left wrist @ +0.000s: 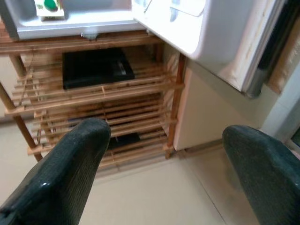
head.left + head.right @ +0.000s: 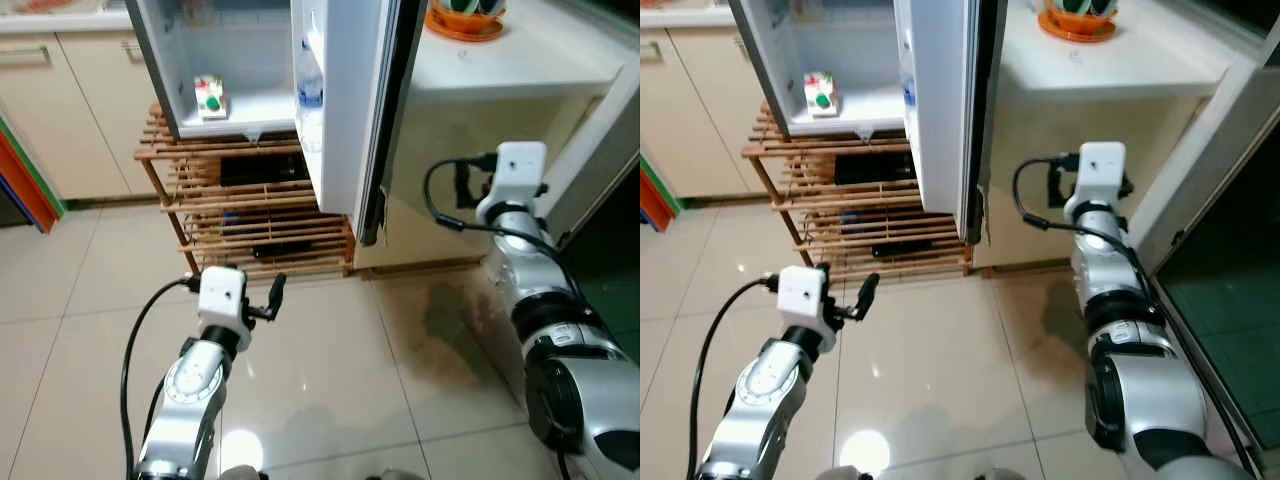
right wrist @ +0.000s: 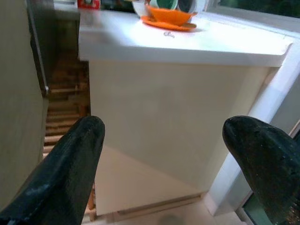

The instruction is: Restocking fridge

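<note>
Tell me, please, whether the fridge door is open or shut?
Open: the fridge door stands swung out, exposing the shelf with a small carton inside.

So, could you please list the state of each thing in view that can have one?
fridge door: open, swung out towards the robot.
carton: lying on the fridge floor.
bottle: standing in the door shelf.
left end effector: open, holding nothing, facing the wooden rack.
right end effector: open, holding nothing, facing the white counter.
orange dish: sitting on the counter.
</note>
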You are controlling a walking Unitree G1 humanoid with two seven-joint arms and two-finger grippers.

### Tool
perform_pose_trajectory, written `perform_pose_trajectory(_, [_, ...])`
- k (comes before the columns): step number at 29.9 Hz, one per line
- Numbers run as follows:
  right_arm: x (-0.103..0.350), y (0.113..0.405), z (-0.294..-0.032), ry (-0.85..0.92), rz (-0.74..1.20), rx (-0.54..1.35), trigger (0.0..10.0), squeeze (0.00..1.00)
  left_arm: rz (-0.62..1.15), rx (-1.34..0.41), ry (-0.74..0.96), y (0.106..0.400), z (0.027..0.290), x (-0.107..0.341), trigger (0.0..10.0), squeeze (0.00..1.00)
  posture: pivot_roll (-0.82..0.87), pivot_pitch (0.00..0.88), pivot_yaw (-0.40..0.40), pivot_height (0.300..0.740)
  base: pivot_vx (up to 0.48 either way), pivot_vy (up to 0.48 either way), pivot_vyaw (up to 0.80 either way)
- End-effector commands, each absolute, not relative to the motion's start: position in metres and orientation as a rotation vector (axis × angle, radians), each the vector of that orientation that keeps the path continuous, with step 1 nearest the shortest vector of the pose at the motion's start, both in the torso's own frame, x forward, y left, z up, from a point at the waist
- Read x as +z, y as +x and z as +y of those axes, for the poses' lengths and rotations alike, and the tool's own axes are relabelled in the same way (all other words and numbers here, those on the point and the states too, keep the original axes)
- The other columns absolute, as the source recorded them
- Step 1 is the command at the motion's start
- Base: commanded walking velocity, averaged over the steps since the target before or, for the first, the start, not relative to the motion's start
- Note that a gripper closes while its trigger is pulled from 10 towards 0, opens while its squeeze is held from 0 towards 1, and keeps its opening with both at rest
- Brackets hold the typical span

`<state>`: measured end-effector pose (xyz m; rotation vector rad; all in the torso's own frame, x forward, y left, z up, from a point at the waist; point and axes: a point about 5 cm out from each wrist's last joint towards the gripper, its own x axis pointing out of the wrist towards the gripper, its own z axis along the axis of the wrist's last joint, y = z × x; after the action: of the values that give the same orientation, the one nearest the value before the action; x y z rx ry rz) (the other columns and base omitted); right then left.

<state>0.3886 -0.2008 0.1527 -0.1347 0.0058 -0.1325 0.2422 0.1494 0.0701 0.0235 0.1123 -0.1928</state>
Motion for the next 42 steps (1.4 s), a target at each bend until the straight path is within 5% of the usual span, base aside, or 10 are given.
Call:
perform_pose_trajectory(1, [0.152, 0.391, -0.196, -0.143, 0.020, -0.125, 10.0, 0.00, 0.122, -0.185, 0.028, 0.234, 0.151, 0.074, 10.0, 0.00, 0.11, 0.191, -0.024, 0.740, 0.000, 0.000, 0.00])
perform_pose_trajectory(21, [0.164, 0.404, -0.140, -0.063, 0.029, -0.003, 10.0, 0.00, 0.204, -0.148, 0.003, 0.199, 0.144, 0.079, 10.0, 0.00, 0.15, 0.285, -0.062, 0.740, 0.000, 0.000, 0.00])
perform_pose_trajectory(26, [0.205, 0.409, -0.085, 0.108, -0.104, 0.202, 10.0, 0.00, 0.197, -0.161, -0.006, 0.204, 0.141, 0.081, 10.0, 0.00, 0.14, 0.266, -0.066, 0.740, 0.000, 0.000, 0.00])
perform_pose_trajectory(33, [0.239, 0.403, -0.040, 0.223, -0.207, 0.395, 10.0, 0.00, 0.175, -0.185, -0.021, 0.215, 0.133, 0.081, 10.0, 0.00, 0.11, 0.227, -0.078, 0.740, 0.000, 0.000, 0.00])
perform_pose_trajectory(35, [0.248, 0.385, 0.000, 0.329, -0.223, 0.593, 10.0, 0.00, 0.160, -0.197, -0.032, 0.222, 0.128, 0.082, 10.0, 0.00, 0.10, 0.205, -0.087, 0.740, 0.000, 0.000, 0.00])
perform_pose_trajectory(42, [0.259, 0.322, 0.054, 0.555, -0.195, 1.097, 10.0, 0.00, 0.141, -0.208, -0.051, 0.235, 0.122, 0.083, 10.0, 0.00, 0.08, 0.153, -0.096, 0.740, 0.000, 0.000, 0.00])
